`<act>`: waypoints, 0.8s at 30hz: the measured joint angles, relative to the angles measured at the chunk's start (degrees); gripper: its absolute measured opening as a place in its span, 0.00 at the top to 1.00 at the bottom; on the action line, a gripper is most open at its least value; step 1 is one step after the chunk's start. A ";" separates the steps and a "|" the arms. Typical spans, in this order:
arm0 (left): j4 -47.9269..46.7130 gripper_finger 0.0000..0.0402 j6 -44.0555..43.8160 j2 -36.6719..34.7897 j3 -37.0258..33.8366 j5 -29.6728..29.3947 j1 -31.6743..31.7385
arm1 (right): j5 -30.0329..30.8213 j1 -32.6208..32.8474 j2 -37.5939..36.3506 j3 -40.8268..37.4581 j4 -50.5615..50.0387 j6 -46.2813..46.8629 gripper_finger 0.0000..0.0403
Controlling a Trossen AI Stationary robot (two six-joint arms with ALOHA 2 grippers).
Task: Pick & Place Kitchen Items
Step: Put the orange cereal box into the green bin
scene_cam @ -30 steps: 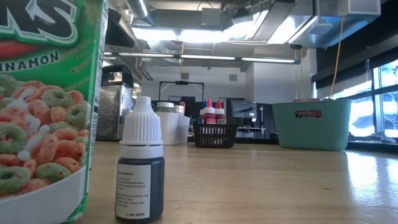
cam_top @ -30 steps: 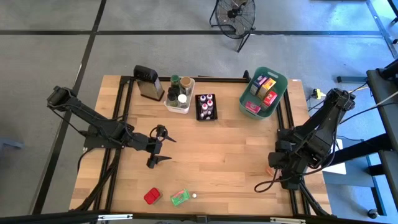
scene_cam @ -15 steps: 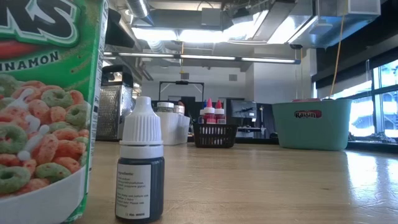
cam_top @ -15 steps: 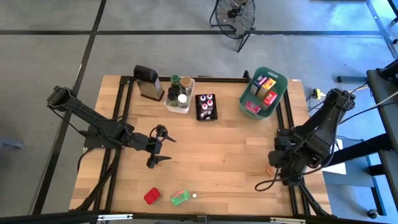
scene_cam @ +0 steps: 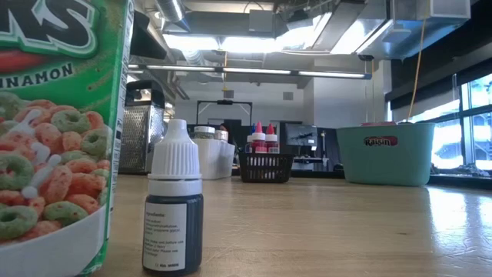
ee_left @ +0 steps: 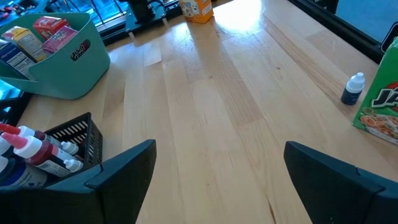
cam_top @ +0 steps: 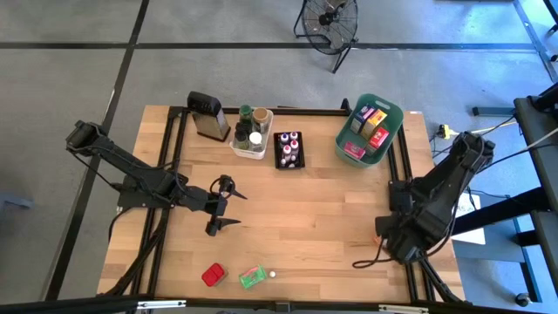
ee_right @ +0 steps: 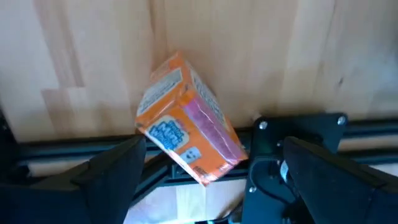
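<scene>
While the right arm folds low over the table's right edge, the right gripper (ee_right: 208,168) hangs with jaws wide apart above the orange packet (ee_right: 189,143), holding nothing. Left gripper (cam_top: 228,205) waits mid-table, spread and empty.

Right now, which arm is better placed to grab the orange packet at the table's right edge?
Right. The right tool hangs open directly over the orange rectangular packet, which lies between its fingers in the right wrist view. The left tool is open too, but sits over bare wood left of centre, far from the packet.
</scene>
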 joint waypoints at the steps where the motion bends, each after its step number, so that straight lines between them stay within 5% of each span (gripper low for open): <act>1: 0.00 0.13 0.02 0.00 0.00 0.00 0.01 | -0.16 0.01 0.91 0.00 0.10 0.73 0.06; 15: 1.56 0.13 0.02 -0.02 0.00 -0.83 -0.01 | -2.88 1.67 3.77 -0.11 -0.28 -2.86 0.06; 24: 2.86 0.13 0.04 -0.02 0.00 -0.83 0.02 | -3.33 1.67 3.73 -7.78 5.73 -2.98 0.06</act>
